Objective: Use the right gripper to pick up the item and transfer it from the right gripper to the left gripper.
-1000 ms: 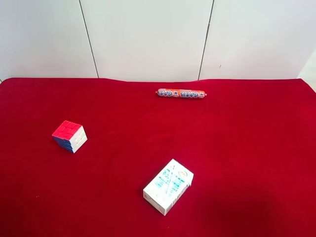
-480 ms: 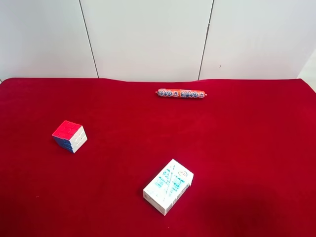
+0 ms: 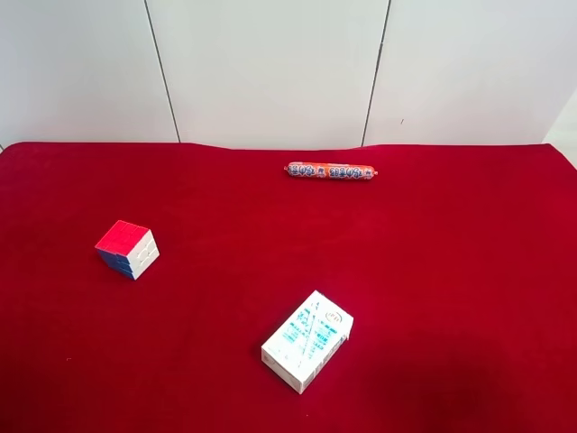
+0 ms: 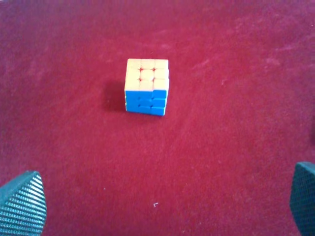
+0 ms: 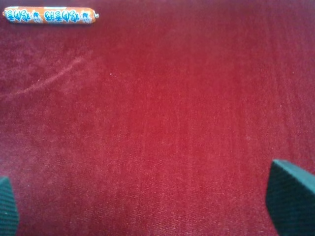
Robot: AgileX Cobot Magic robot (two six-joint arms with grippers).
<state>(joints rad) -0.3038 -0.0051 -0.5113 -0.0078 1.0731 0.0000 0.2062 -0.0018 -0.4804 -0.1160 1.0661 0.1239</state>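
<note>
The puzzle cube [image 3: 127, 249] sits on the red cloth at the exterior high view's left, red face up, white and blue sides showing. It also shows in the left wrist view [image 4: 146, 86], orange on top and blue in front, ahead of my left gripper [image 4: 162, 209]. The left gripper is open and empty, with its textured fingertips [image 4: 22, 204] at the frame's corners. My right gripper [image 5: 147, 206] is open and empty over bare cloth, its fingertips [image 5: 290, 196] wide apart. Neither arm shows in the exterior high view.
A thin orange sausage stick [image 3: 331, 170] lies near the far edge of the cloth and shows in the right wrist view [image 5: 48, 15]. A white-and-blue printed carton [image 3: 307, 340] lies at the front middle. A white panelled wall [image 3: 270, 63] stands behind the table.
</note>
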